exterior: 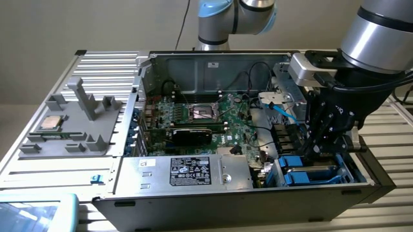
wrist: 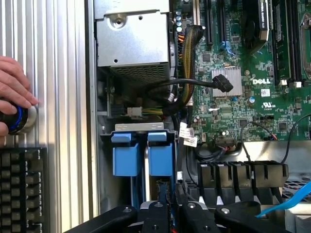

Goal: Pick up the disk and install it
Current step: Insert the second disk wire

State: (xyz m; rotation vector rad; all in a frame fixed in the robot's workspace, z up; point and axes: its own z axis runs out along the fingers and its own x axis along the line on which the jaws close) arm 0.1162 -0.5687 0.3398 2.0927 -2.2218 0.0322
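Observation:
The disk (exterior: pixel 312 173) sits on edge in the drive bay at the front corner of the open computer case, on the exterior view's right. Its bright blue frame shows around it. In the wrist view the blue frame tabs (wrist: pixel 143 154) stand side by side with a thin silver edge between them. My gripper (exterior: pixel 321 151) hangs straight down into the bay, right over the disk. Its black fingers (wrist: pixel 156 216) stand close together at the disk's near end. Whether they pinch the disk I cannot tell.
The motherboard (exterior: pixel 213 121) and a silver box with a black label (exterior: pixel 190 171) fill the case. A light blue cable (exterior: pixel 284 113) hangs near my arm. A grey tray with a CPU chip (exterior: pixel 51 123) lies on the exterior view's left. A hand (wrist: pixel 14 82) rests on a blue-ringed button (wrist: pixel 14 120) above a keyboard (wrist: pixel 22 189).

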